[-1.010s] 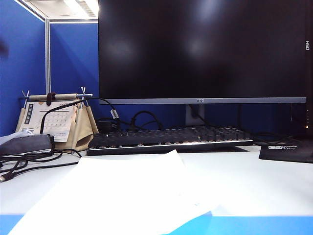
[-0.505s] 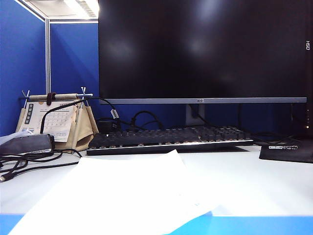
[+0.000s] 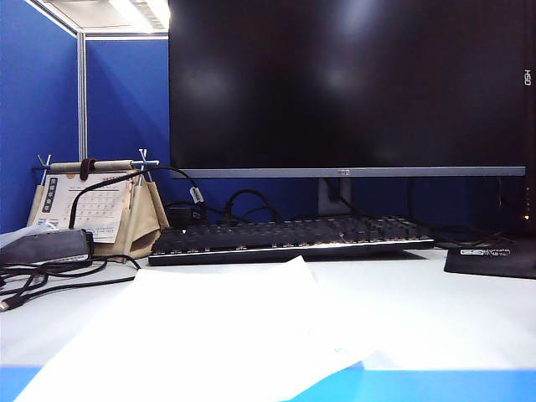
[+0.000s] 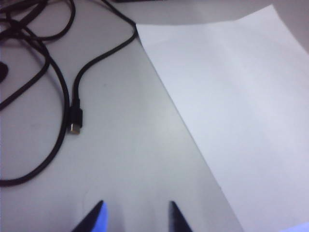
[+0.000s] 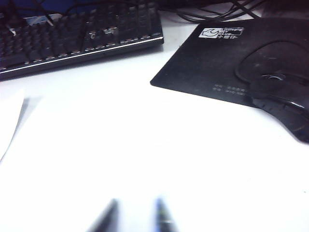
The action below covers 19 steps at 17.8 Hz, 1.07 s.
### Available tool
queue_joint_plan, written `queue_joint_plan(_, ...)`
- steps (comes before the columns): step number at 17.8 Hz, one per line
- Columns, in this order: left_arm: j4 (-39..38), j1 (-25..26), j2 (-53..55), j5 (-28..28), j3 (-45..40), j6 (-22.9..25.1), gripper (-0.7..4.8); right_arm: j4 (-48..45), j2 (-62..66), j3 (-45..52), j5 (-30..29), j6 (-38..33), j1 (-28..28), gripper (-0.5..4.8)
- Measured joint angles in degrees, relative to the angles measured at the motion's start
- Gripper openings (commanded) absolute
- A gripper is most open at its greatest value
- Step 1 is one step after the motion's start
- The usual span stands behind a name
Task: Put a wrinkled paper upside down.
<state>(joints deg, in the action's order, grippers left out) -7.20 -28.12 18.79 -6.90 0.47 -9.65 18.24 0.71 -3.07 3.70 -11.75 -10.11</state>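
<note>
Our left gripper [image 4: 135,216] hovers over bare table with its two fingertips spread apart and nothing between them; the wrinkled paper [image 4: 231,106] lies flat just off to one side of it, its long edge running diagonally past the fingertips, near but not touched. A black cable [image 4: 72,116] with its plug end sits on the table on the gripper's other side, the plug clear of the sheet but the cable meeting its far corner. Our right gripper [image 5: 136,215] also hangs above the white table, its fingertips blurred, with a narrow gap between them and holding nothing; we cannot tell for sure how far closed it is. From it, only a corner of the paper shows, well off to one side, while the mouse pad [image 5: 217,63] and mouse [image 5: 282,101] lie ahead on the other side and the keyboard [image 5: 77,38] ahead beyond the paper. In the exterior view neither arm appears, and the sheet rests flat in front of the keyboard, its visible face blank. We judge that no grasp exists now: whether the flip is done or still ahead, we cannot say.
</note>
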Motion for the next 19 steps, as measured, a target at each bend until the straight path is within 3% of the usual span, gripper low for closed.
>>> queue_joint_plan(19,0.1,0.0,-0.1,-0.8,0.0,0.0,-0.04,-0.2,0.1,0.0,-1.2,0.0,0.0,-0.01)
